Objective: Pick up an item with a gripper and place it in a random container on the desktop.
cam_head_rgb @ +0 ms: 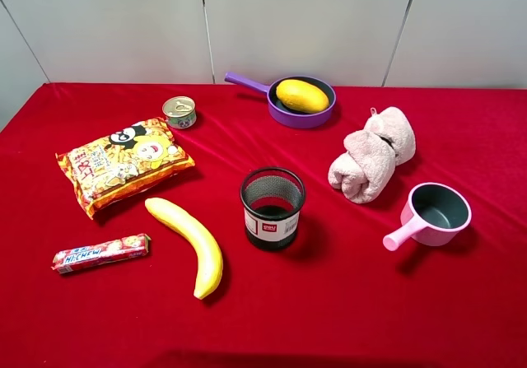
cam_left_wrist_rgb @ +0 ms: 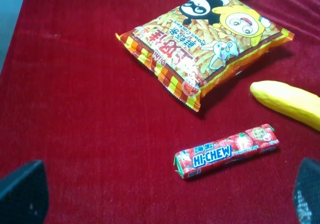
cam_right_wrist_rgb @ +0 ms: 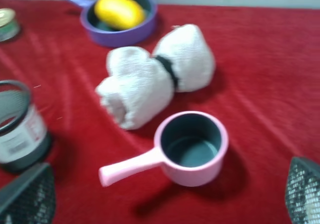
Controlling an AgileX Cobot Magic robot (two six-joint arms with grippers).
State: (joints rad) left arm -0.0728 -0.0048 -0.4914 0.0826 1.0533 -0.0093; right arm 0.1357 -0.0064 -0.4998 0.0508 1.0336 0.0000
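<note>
Both claws sit wide open and empty: the left claw shows only its fingertips at the frame edges over the candy, the right claw likewise, spread above the pink saucepan. Neither arm appears in the high view at all. And the mango — it's lying inside the purple saucepan, up at 12 o'clock on the red surface, nothing touching it. By my reading the placing step looks done and the arms are clear. From there outward: rolled towel at 2 o'clock, tin can at 10, mesh cup dead centre, banana, snack bag and Hi-Chew pack toward 8. Next, if anything, calls for picking a fresh item; the Hi-Chew pack lies nearest the left claw.
</note>
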